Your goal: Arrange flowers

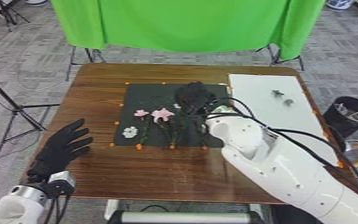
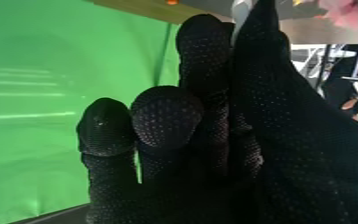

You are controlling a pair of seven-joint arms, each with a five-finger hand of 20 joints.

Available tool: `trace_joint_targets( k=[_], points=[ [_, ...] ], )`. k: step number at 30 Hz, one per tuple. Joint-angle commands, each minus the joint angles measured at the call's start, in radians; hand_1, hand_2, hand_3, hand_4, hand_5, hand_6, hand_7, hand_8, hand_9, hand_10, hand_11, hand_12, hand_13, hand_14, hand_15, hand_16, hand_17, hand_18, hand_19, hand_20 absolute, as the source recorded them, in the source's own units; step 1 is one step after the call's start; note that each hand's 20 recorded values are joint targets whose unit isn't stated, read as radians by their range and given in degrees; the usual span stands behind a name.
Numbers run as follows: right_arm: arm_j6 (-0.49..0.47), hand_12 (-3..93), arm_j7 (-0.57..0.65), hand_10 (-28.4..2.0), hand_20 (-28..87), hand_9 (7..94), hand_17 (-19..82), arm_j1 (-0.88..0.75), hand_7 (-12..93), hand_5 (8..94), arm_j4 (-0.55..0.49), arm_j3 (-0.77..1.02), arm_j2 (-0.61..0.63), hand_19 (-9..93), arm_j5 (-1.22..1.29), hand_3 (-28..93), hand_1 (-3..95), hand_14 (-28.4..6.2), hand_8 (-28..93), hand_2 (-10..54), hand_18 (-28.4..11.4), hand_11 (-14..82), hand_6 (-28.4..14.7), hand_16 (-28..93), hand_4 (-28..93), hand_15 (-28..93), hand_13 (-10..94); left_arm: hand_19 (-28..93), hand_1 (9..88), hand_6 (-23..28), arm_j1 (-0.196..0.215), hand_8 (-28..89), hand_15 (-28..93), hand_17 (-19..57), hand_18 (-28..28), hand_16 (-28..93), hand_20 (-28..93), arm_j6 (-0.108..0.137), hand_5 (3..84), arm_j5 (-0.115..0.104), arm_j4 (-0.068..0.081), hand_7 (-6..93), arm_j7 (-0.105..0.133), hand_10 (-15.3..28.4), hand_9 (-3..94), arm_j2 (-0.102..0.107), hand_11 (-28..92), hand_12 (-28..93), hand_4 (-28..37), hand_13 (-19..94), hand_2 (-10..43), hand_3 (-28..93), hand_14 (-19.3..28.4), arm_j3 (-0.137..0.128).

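In the head view my right hand (image 1: pixel 193 97) is over the right part of the dark mat (image 1: pixel 149 91). In the right wrist view this hand (image 2: pixel 193 150) has its thumb against a finger, with a narrow pale thing (image 2: pixel 241 11) between their tips; what it is, I cannot tell. Left of the hand lie a pink flower (image 1: pixel 162 115), a smaller pink one (image 1: pixel 141 113) and a white one (image 1: pixel 130 132). The pink petals (image 2: pixel 344 12) show beyond the thumb in the right wrist view. My left hand (image 1: pixel 62 146) is open at the table's left side, fingers straight.
A white sheet (image 1: pixel 255 85) with small dark sprigs (image 1: pixel 278 93) covers the table's right part, partly behind my right arm. Orange markers (image 1: pixel 140 147) line the mat. A black bin (image 1: pixel 349 115) stands off the right edge, and a green cloth (image 1: pixel 184 25) hangs behind the table.
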Motion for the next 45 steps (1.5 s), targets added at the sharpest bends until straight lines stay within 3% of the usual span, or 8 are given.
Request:
trace_joint_targets(
  k=[1,8,14,21,35,38,41,45],
  points=[
    [-0.012,50.2,-0.001,-4.3,52,89.0,39,-0.015,48,72.0,-0.008,-0.016,-0.001,93,-0.017,85,44.3,-4.5,1,-9.5,-19.5,18.0,4.3,33,-26,72,75,45,26.2,3.1,0.002,-11,32,-10.0,23.0,-1,7,-0.019,27.0,0.009,0.011,20.9,-0.026,12.7,24.7,-0.009,20,15,-24.2,21,1.2,70,16.9,0.008],
    [-0.035,49.8,0.006,-4.4,52,87.5,39,-0.026,48,70.3,-0.005,0.003,-0.011,93,-0.018,84,42.1,-4.5,1,-9.5,-19.5,18.9,4.0,33,-27,72,74,45,26.2,3.1,0.0,-11,32,-10.0,23.0,-1,7,-0.02,27.0,0.009,0.014,20.9,-0.027,12.7,24.7,-0.008,20,15,-24.1,21,1.2,70,16.9,0.009],
    [-0.043,42.6,0.005,-5.2,51,82.8,38,-0.028,47,68.5,-0.002,0.014,-0.016,93,-0.018,81,39.2,-4.6,2,-9.5,-19.4,27.6,3.4,33,-28,72,73,45,26.2,3.1,-0.002,-11,32,-10.0,23.1,-1,7,-0.021,27.0,0.01,0.015,21.0,-0.028,12.7,24.6,-0.008,20,15,-24.1,21,1.2,70,16.8,0.01],
    [-0.061,39.6,-0.011,-5.7,52,81.1,38,-0.041,47,67.7,-0.006,0.036,-0.02,93,-0.028,79,37.6,-4.8,2,-9.5,-19.4,30.9,3.4,33,-28,73,72,45,26.2,3.1,0.0,-11,32,-10.0,23.1,-1,7,-0.02,27.0,0.011,0.013,20.7,-0.03,12.7,24.6,-0.01,20,15,-24.1,21,1.2,70,16.9,0.007],
    [-0.117,28.4,-0.112,-7.0,51,77.0,36,-0.116,43,66.2,-0.035,0.188,-0.037,93,-0.044,81,29.5,-5.2,1,-9.5,-19.5,39.6,3.6,33,-28,74,70,45,26.2,3.1,0.005,-11,32,-10.0,23.0,-1,7,-0.016,27.0,0.008,0.011,20.9,-0.024,12.6,24.6,-0.01,21,15,-24.2,21,1.1,70,16.9,0.005],
    [-0.11,28.3,-0.029,-7.1,51,76.2,36,-0.07,43,65.9,-0.061,0.134,-0.013,93,0.029,82,27.7,-5.2,-2,-9.5,-19.6,39.6,3.6,33,-28,74,70,45,26.2,3.1,0.015,-11,31,-10.0,23.0,-1,7,-0.01,27.0,0.005,0.008,20.9,-0.016,12.7,24.7,-0.01,21,15,-24.2,21,1.1,70,16.9,0.003],
    [-0.096,28.1,0.0,-8.1,51,73.3,35,-0.064,43,63.8,-0.068,0.163,0.027,93,0.046,85,25.9,-5.9,-17,-9.5,-19.6,39.7,3.0,33,-28,75,67,45,26.3,3.1,0.018,-11,31,-10.0,23.0,-1,7,-0.004,27.0,0.002,0.007,20.8,-0.011,12.7,24.6,-0.01,21,15,-24.1,21,1.2,70,16.9,0.004],
    [-0.082,27.9,0.08,-9.5,51,63.0,34,-0.037,42,55.1,-0.044,0.169,0.105,93,0.082,86,25.8,-7.1,-17,-9.5,-19.9,40.0,0.7,32,-28,75,64,45,26.3,3.1,0.026,-11,32,-10.0,23.1,-1,7,0.009,27.0,-0.004,0.003,20.8,0.002,12.7,24.7,-0.007,21,15,-24.1,21,1.2,70,17.0,0.003]
  ],
)
